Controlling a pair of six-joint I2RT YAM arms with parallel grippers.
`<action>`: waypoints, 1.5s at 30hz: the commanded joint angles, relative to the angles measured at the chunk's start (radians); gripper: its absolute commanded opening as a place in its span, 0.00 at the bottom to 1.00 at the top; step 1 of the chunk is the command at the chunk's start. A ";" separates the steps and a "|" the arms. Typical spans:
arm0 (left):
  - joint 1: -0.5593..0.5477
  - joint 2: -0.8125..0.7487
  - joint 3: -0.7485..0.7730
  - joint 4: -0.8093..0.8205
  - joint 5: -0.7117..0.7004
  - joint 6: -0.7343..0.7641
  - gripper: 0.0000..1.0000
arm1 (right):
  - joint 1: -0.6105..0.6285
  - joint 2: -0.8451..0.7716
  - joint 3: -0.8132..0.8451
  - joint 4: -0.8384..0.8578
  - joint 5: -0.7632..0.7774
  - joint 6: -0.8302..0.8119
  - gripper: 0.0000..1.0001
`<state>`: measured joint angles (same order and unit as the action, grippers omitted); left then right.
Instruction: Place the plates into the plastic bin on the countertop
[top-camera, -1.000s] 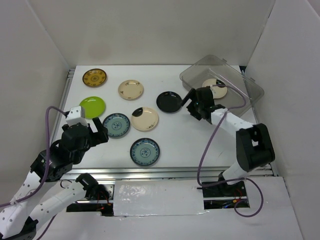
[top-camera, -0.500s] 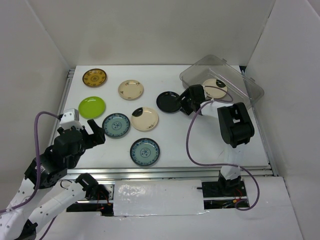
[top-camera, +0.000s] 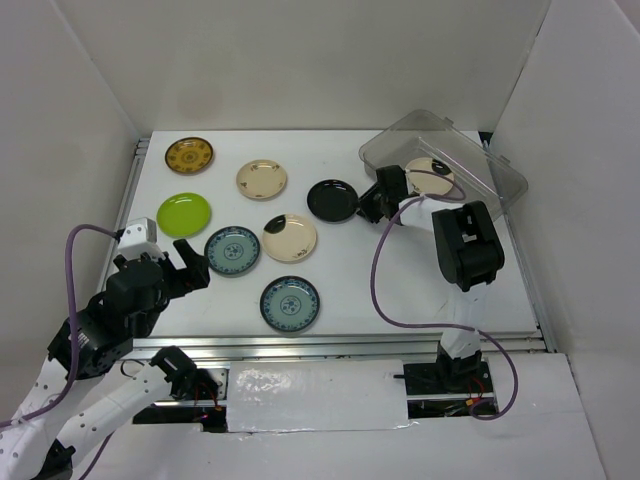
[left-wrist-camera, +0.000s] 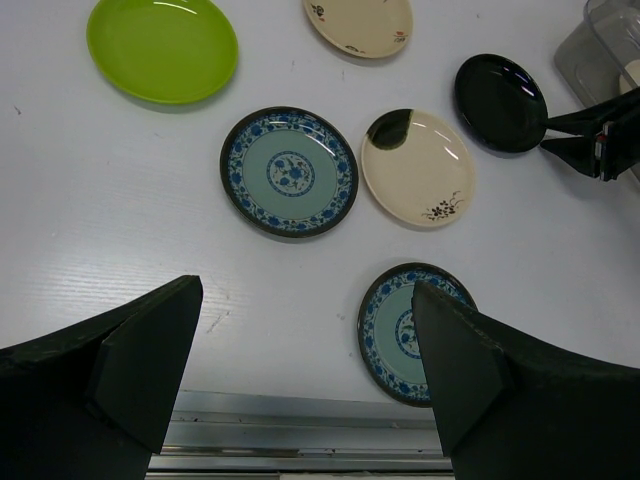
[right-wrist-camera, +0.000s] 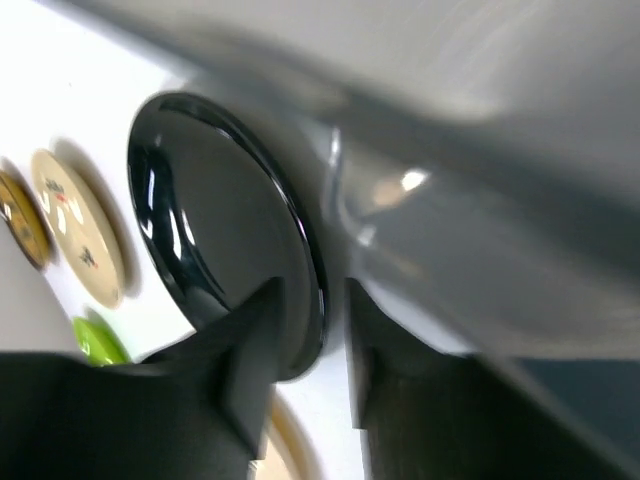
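Note:
The glossy black plate (top-camera: 333, 200) (right-wrist-camera: 220, 230) lies just left of the clear plastic bin (top-camera: 400, 135). My right gripper (top-camera: 372, 205) (right-wrist-camera: 312, 300) straddles its right rim, jaws narrowed, with a sliver of white between the rim and one finger. One cream plate with a black patch (top-camera: 430, 175) lies in the bin. On the countertop (top-camera: 380, 290) lie the mustard (top-camera: 189, 154), cream (top-camera: 262, 179), lime (top-camera: 184, 212), cream-and-black (top-camera: 290, 237) and two blue-green plates (top-camera: 232, 250) (top-camera: 290, 303). My left gripper (top-camera: 185, 262) (left-wrist-camera: 305, 295) hovers wide open at the near left, holding nothing.
White walls enclose the table on three sides. A metal rail (left-wrist-camera: 300, 420) runs along the near edge below the left gripper. The bin's wall (right-wrist-camera: 480, 150) fills the right wrist view close beside the fingers. A purple cable (top-camera: 385, 290) loops over the table's right half.
The right gripper reached in to the black plate's rim and narrowed its jaws around it; the plate slid slightly left. The left arm stayed almost still at the near left.

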<state>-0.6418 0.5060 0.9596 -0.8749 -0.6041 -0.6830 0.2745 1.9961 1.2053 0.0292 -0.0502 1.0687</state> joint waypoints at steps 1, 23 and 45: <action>0.002 -0.017 -0.001 0.031 -0.011 0.007 0.99 | 0.018 0.046 0.072 -0.098 -0.022 0.005 0.46; 0.002 -0.106 -0.002 0.025 -0.026 -0.009 0.99 | 0.034 0.105 0.198 -0.230 -0.019 -0.027 0.00; 0.002 -0.076 -0.001 0.024 -0.026 -0.007 0.99 | -0.311 -0.324 0.218 -0.284 -0.288 -0.159 0.00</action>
<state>-0.6418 0.4408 0.9592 -0.8749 -0.6090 -0.6849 0.0746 1.7149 1.4475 -0.2352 -0.3412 0.9150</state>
